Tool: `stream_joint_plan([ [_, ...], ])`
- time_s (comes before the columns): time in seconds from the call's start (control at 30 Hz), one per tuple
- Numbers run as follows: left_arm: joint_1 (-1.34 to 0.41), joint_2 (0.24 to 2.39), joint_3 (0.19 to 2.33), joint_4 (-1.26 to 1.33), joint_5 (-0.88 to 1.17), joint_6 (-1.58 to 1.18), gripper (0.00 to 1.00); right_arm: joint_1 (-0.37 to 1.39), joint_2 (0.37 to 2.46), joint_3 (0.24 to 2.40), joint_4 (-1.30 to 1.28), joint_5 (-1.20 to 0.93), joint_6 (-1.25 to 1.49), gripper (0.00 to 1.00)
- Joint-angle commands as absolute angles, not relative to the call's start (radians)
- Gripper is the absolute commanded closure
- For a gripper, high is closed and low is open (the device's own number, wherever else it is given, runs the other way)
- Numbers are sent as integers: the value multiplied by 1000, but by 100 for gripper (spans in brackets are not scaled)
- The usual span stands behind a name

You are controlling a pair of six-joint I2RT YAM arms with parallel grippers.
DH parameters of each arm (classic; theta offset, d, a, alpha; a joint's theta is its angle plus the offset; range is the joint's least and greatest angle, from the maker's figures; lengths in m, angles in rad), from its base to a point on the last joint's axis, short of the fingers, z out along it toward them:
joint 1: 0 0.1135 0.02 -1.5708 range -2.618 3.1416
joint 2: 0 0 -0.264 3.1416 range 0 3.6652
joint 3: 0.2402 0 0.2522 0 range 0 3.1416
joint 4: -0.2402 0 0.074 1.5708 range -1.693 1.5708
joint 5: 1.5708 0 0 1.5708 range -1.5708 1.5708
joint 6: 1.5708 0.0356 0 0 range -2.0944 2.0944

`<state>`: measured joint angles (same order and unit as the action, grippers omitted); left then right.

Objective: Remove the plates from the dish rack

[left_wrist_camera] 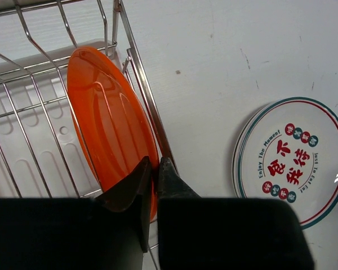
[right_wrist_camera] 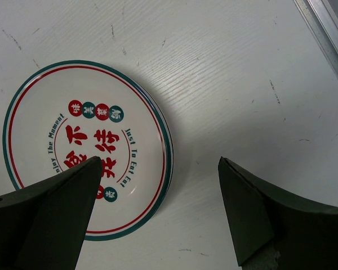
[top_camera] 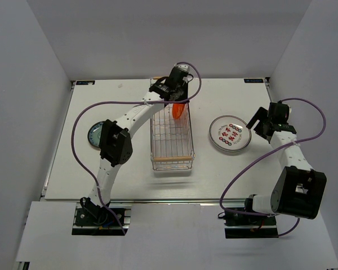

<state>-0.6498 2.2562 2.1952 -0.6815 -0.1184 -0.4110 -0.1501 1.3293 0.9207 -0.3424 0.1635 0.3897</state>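
Left fingers [left_wrist_camera: 150, 171]: shut on the near rim of the orange plate [left_wrist_camera: 107, 124], one finger on each face, gripping high on the edge.
Orange plate: on edge and tilted inside the dish rack [left_wrist_camera: 141, 84], in its far half and leaning by the right-hand side wires. It does not look lifted clear yet.
Dish rack: lengthwise on the table [top_camera: 129, 180], between the two arms. The top view shows no other plate in it, only bare wire down to the near wooden handle [top_camera: 172, 160].
Right fingers [top_camera: 258, 125]: spread wide and holding nothing, hanging over the right edge of the teal-rimmed plate [right_wrist_camera: 73, 140].
Teal-rimmed plate: flat on the table to the right of the rack, and apart from it. More than one rim shows at its edge, so it seems to top a stack, but I cannot tell how many plates.
Grey-blue plate [top_camera: 94, 135]: flat on the table to the left of the rack, partly hidden by the left arm. I cannot tell whether anything lies under it.
Done: by the look of it, nearly all the plates are out, set down on both sides of the rack.
Left to do: the orange plate, seemingly the last, has to be lifted out and laid down.
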Motion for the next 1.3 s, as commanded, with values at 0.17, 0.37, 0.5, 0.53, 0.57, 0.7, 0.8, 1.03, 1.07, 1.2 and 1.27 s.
stream_joint_plan([
  [0.17, -640, 2083, 2183, -663, -167, -439, 100, -153, 1338, 973, -342, 181, 400, 11],
  [0.37, -640, 2042, 2184, -663, -196, -442, 100, -152, 1344, 977, -348, 183, 399, 11],
  [0.5, -640, 1984, 2186, -678, -221, -431, 100, -153, 1347, 976, -348, 183, 400, 11],
  [0.53, -640, 1971, 2184, -681, -219, -430, 100, -155, 1347, 977, -348, 183, 400, 11],
  [0.57, -640, 1956, 2177, -684, -212, -426, 100, -152, 1348, 977, -347, 181, 400, 11],
  [0.7, -640, 1866, 2116, -661, -166, -397, 100, -152, 1353, 979, -348, 172, 397, 11],
  [0.8, -640, 1793, 2068, -678, -248, -390, 100, -152, 1350, 976, -344, 164, 397, 11],
  [1.03, -606, 1686, 1878, -831, -782, -501, 100, -150, 1341, 971, -345, 155, 400, 11],
  [1.07, -591, 1692, 1862, -856, -826, -527, 100, -153, 1341, 971, -339, 149, 402, 11],
  [1.2, -502, 1733, 1766, -911, -891, -626, 100, -150, 1344, 968, -337, 137, 399, 11],
  [1.27, -444, 1775, 1714, -942, -879, -658, 100, -150, 1347, 969, -339, 143, 399, 11],
])
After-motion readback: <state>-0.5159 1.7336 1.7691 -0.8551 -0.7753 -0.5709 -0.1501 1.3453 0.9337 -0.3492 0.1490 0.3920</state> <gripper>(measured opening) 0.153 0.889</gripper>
